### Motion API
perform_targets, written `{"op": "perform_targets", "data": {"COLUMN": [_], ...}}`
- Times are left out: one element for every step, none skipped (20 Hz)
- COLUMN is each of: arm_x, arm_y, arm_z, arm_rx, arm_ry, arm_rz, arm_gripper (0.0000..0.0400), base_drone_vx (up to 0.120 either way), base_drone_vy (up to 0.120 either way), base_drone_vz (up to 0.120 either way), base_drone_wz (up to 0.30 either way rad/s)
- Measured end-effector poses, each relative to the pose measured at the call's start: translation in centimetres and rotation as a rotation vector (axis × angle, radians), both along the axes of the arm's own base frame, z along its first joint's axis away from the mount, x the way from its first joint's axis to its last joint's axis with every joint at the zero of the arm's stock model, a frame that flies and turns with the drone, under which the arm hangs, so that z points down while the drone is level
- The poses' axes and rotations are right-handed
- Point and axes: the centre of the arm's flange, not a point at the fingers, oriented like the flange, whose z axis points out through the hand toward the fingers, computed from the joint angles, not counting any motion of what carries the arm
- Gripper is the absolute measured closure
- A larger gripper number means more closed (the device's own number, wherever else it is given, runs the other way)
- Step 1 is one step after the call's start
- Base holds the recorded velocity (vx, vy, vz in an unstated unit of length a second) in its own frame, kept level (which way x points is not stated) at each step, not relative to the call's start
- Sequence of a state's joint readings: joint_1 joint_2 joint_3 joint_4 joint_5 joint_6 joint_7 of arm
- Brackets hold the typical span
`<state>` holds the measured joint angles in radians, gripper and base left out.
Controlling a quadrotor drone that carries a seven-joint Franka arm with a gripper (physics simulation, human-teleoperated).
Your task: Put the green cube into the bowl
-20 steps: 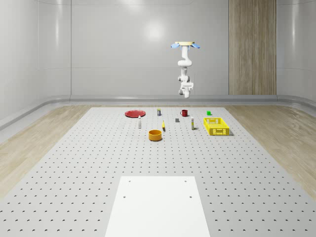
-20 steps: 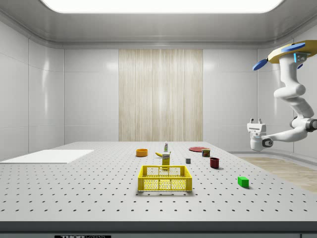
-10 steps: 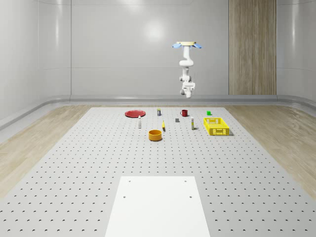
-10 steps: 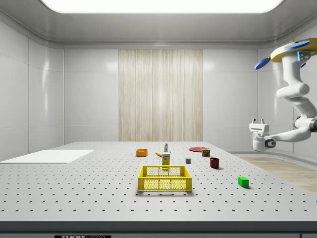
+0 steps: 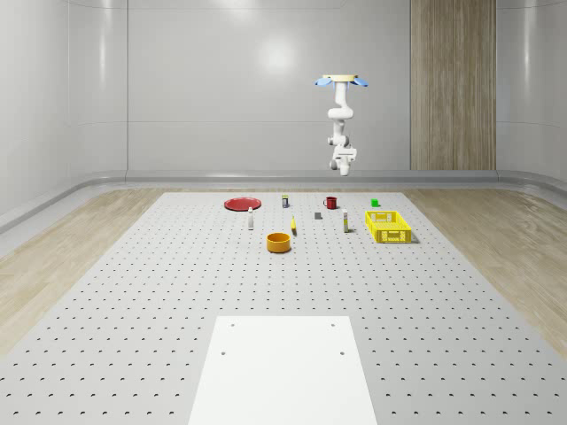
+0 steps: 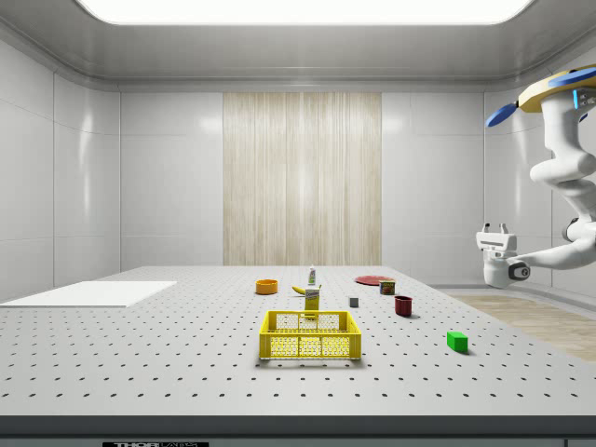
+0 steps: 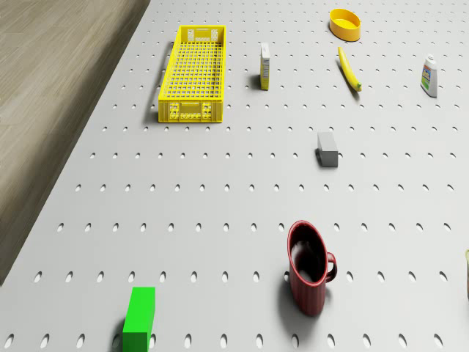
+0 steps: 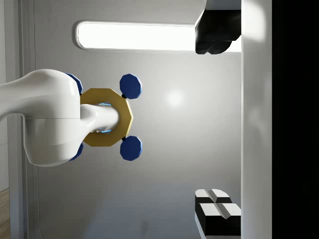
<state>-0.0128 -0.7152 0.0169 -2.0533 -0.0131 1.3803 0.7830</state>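
The cube (image 6: 456,341) lies on the worktop (image 6: 140,363) beside the mug (image 6: 403,305) — likely light, rigid, best pinched across flat sides — while the drone (image 6: 559,90) hovers high nearby, gripper (image 6: 495,229) open, upturned, empty.

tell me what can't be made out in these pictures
- Drone: hovering by the table's far end, its body cut off by the side view's right edge.
- Can: a sliver at the drone view's edge.
- Green cube: a speck in the whole-scene view.
- Bowl: contents hidden by its rim in the side view.
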Motion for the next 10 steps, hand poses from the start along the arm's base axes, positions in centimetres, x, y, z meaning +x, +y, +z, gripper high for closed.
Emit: {"op": "perform_targets", "data": {"arm_x": [0.0,0.0,0.0,0.0,0.0,0.0,-0.1,-0.1,-0.1,-0.1], "arm_y": [0.0,0.1,0.2,0.2,0.3,0.4,0.5,0.7,0.9,1.1], "arm_z": [0.0,0.0,0.0,0.0,0.0,0.0,0.0,0.0,-0.1,-0.1], "arm_rx": [-0.004,-0.010,-0.016,-0.023,-0.032,-0.042,-0.054,-0.069,-0.086,-0.106], "arm_ry": [-0.001,-0.002,-0.002,-0.003,-0.004,-0.005,-0.005,-0.006,-0.007,-0.007], "arm_rz": [0.000,0.000,0.000,-0.001,-0.001,-0.001,-0.001,-0.002,-0.002,-0.003], "arm_gripper": [0.0000,0.0000,0.0000,0.0000,0.0000,0.0000,0.0000,0.0000,0.0000,0.0000], "base_drone_vx": [0.000,0.000,0.000,0.000,0.000,0.000,0.000,0.080,0.120,0.120], "base_drone_vy": [0.120,0.120,0.120,0.120,0.120,0.120,0.120,0.120,0.120,0.120], "base_drone_vz": [0.000,0.000,0.000,0.000,0.000,0.000,0.000,0.000,0.000,0.000], "base_drone_wz": [0.000,0.000,0.000,0.000,0.000,0.000,0.000,0.000,0.000,0.000]}}
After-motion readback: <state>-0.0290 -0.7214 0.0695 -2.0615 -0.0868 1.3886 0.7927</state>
